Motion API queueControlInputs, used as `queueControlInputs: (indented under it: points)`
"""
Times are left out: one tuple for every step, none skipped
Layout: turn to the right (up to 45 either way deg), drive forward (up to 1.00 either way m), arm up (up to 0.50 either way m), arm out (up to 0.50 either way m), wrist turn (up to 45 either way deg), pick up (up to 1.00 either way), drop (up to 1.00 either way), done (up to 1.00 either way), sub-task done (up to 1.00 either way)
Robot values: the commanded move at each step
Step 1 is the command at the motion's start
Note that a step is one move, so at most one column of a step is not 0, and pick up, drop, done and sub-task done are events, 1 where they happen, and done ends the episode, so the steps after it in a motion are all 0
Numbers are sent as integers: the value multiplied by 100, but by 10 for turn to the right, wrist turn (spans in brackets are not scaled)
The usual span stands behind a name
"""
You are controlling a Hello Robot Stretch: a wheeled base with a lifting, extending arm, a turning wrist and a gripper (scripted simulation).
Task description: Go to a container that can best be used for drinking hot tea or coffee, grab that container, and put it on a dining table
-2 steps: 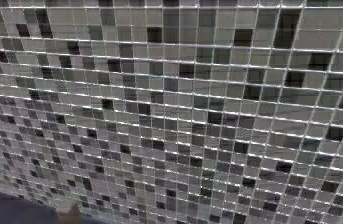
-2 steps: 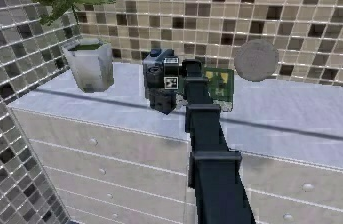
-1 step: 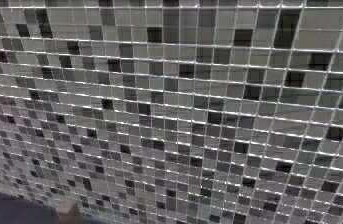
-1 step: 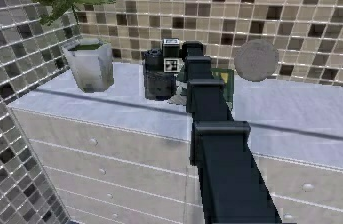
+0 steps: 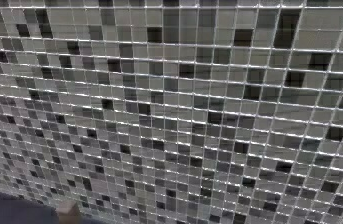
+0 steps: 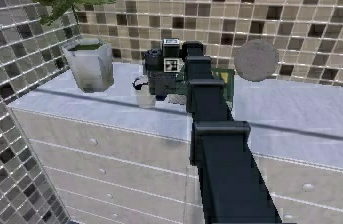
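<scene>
White cup (image 6: 139,94) stands on the dresser top (image 6: 74,108) at the gripper (image 6: 150,88), whose hold on it cannot be told.

We face a wall (image 5: 179,100) of small square mosaic tiles in grey, white and black, set in pale grout. Its rows slant down toward the forward view's right. A dark blue-grey strip (image 5: 14,208) runs along the bottom left corner; we cannot tell if it is floor. A small tan shape (image 5: 67,212) sits at the wall's lower edge, too small to name.
</scene>
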Motion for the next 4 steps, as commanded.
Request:
queueControlInputs:
  points:
    - [0, 0, 0, 0, -450, 0, 0, 0, 0]
    - [0, 0, 0, 0, -450, 0, 0, 0, 0]
    - [0, 0, 0, 0, -300, 0, 0, 0, 0]
    - [0, 0, 0, -32, 0, 0, 0, 0, 0]
